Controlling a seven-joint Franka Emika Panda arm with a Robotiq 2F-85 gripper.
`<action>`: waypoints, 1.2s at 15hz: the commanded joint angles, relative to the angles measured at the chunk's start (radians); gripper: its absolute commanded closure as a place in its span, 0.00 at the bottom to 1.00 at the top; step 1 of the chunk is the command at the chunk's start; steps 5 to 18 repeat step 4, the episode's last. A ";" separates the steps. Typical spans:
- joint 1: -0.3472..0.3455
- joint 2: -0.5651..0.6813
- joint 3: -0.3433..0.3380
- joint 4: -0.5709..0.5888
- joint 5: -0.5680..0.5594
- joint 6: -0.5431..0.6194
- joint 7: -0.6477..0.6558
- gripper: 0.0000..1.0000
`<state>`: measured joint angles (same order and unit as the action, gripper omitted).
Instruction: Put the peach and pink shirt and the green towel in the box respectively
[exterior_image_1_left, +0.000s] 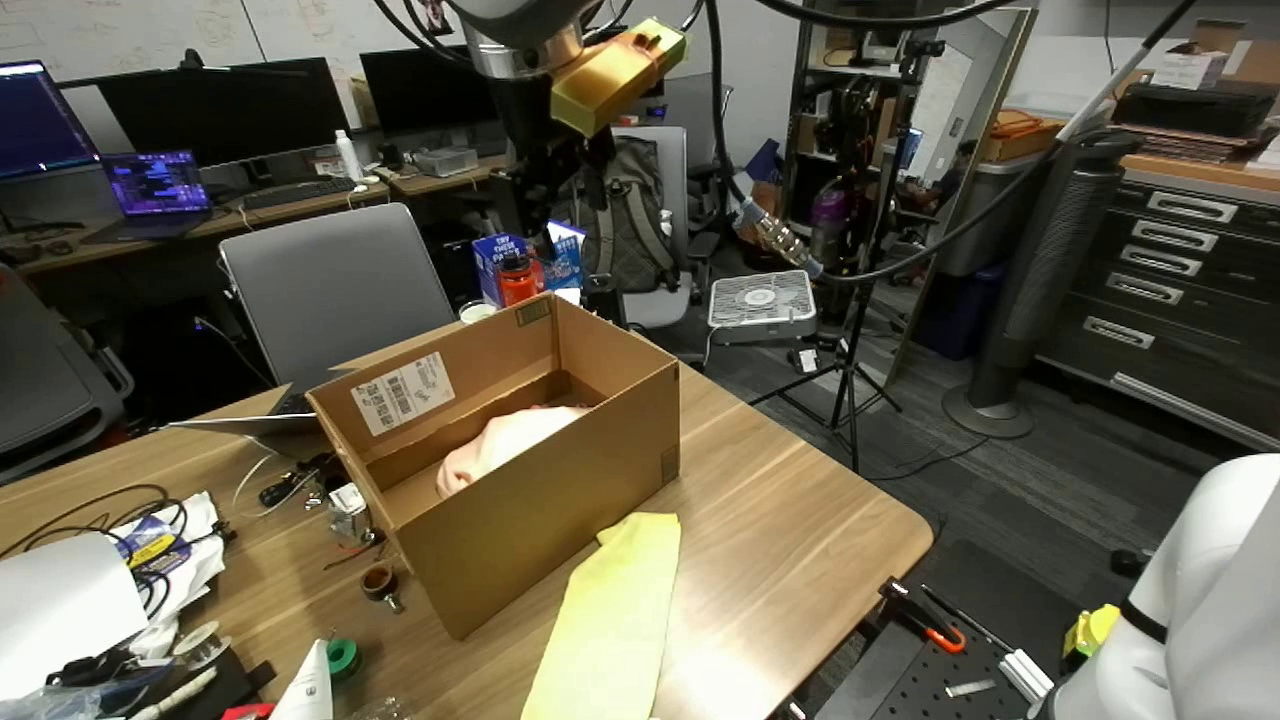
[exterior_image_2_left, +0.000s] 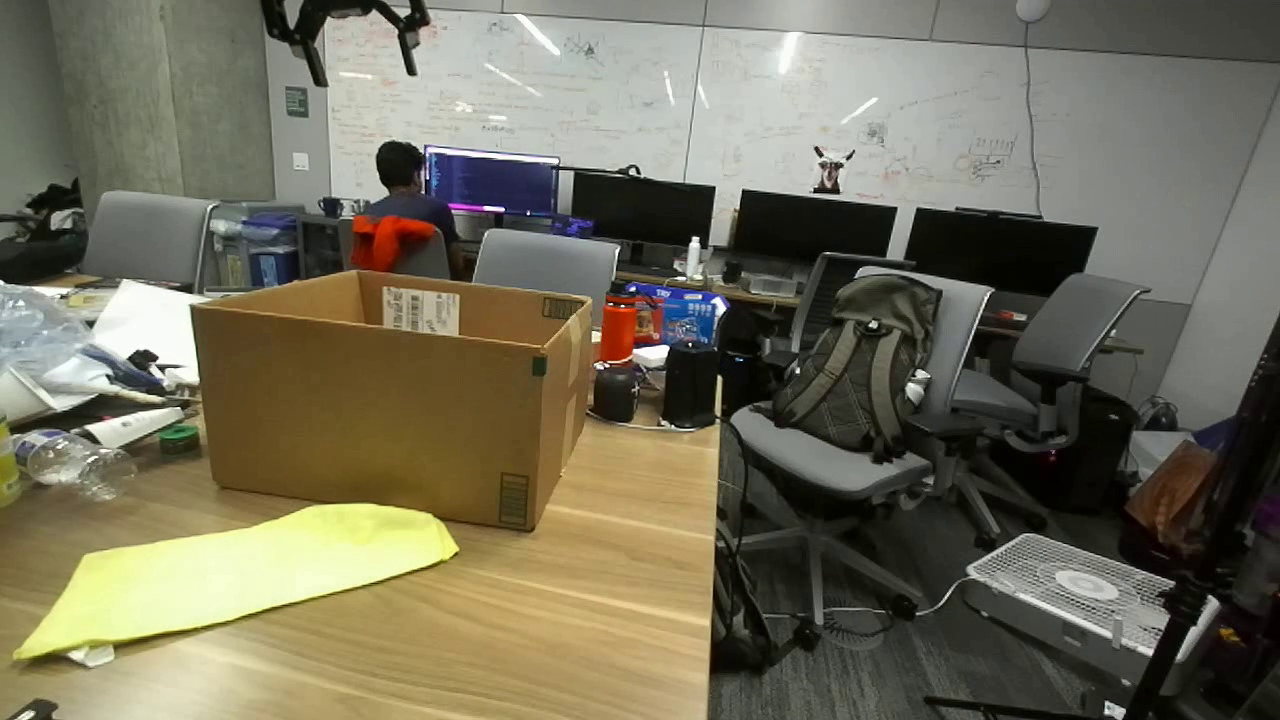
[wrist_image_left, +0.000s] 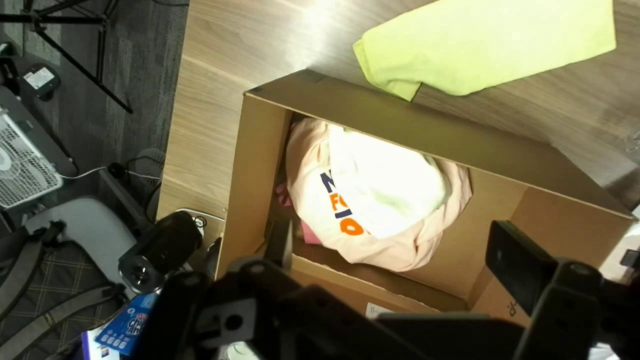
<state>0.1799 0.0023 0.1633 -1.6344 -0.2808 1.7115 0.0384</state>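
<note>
Towel (wrist_image_left: 490, 45), likely my next pick, lies on the counter (exterior_image_2_left: 620, 560) outside the box (exterior_image_2_left: 370, 400), down and across the long wall from my hand (exterior_image_2_left: 365, 76); lengthwise it slants off that wall, one end just beside it. The shirt (wrist_image_left: 315, 205) is inside. I've the hand high, pointing down, fingers (wrist_image_left: 522, 265) spread, nothing between.

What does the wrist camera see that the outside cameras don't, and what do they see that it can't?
Only the wrist view: printed letters on the peach and pink shirt.
Only the exterior views: the red-orange bottle and the whiteboard, visible in both.
Shared by all: the box, the yellow-green towel outside it on the table, the backpack and the gripper.
</note>
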 joint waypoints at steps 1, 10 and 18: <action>-0.012 -0.060 -0.005 -0.044 0.057 -0.028 -0.046 0.00; -0.020 -0.090 -0.010 -0.078 0.092 -0.061 -0.059 0.00; -0.020 -0.090 -0.010 -0.078 0.092 -0.061 -0.059 0.00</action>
